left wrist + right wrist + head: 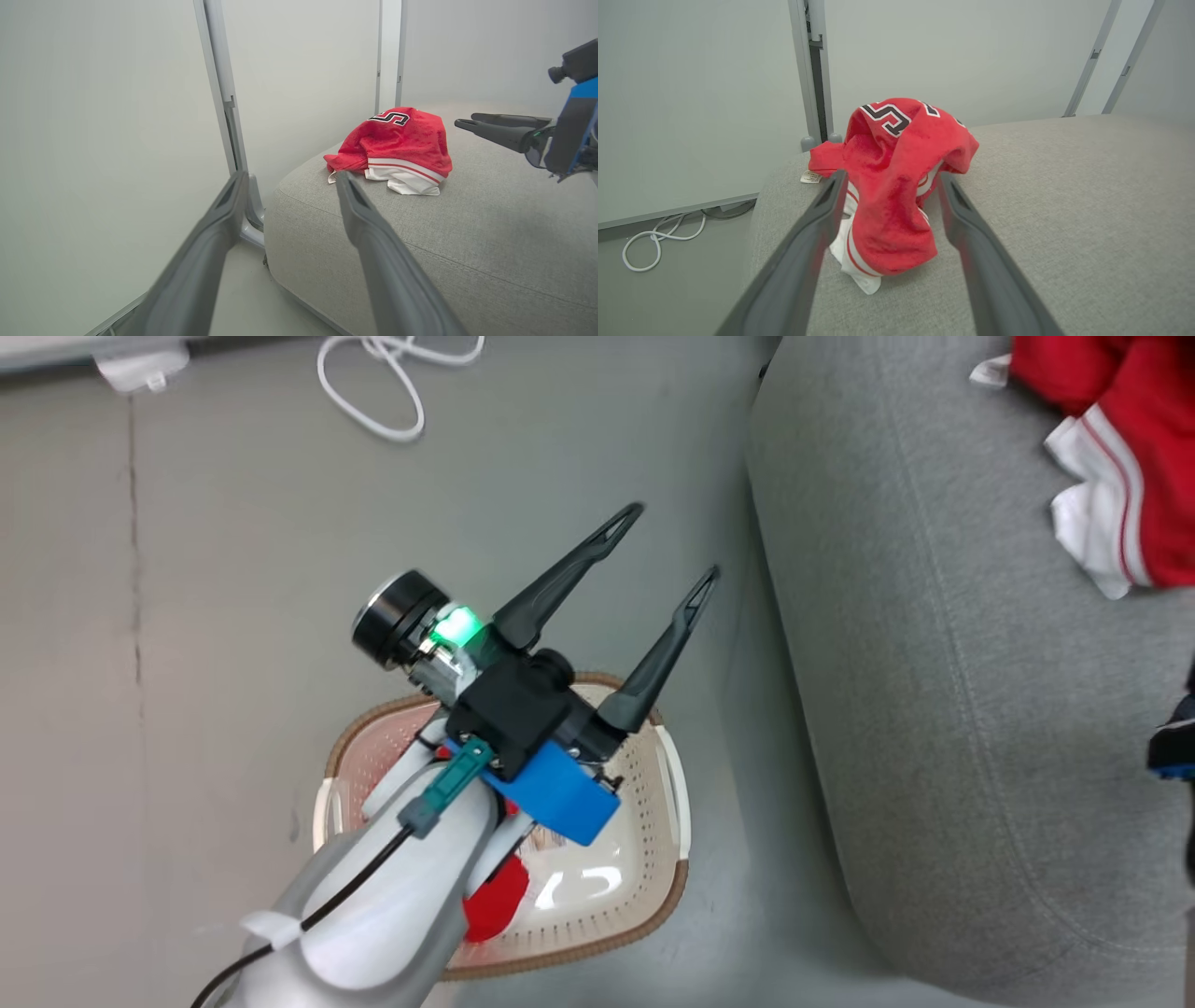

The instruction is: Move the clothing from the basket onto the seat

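The basket [674, 887], cream with a brown rim, stands on the floor in the head view. A red piece of clothing [495, 901] lies in it, mostly hidden under my left forearm. My left gripper [673, 540] hovers above the basket's far side, open and empty, its fingers [373, 242] pointing toward the seat [934, 709]. A second red garment [1134, 448] with white striped trim and black-and-white lettering lies crumpled on the seat [467, 242]. My right gripper [893, 174] stands open and level just short of this garment [896, 186], which lies beyond its fingertips.
A white cable [373, 392] loops on the grey floor beyond the basket. Pale wall panels and a metal frame post [224, 93] stand behind the seat's rounded corner. In the left wrist view my right gripper [467, 119] reaches in from the right edge.
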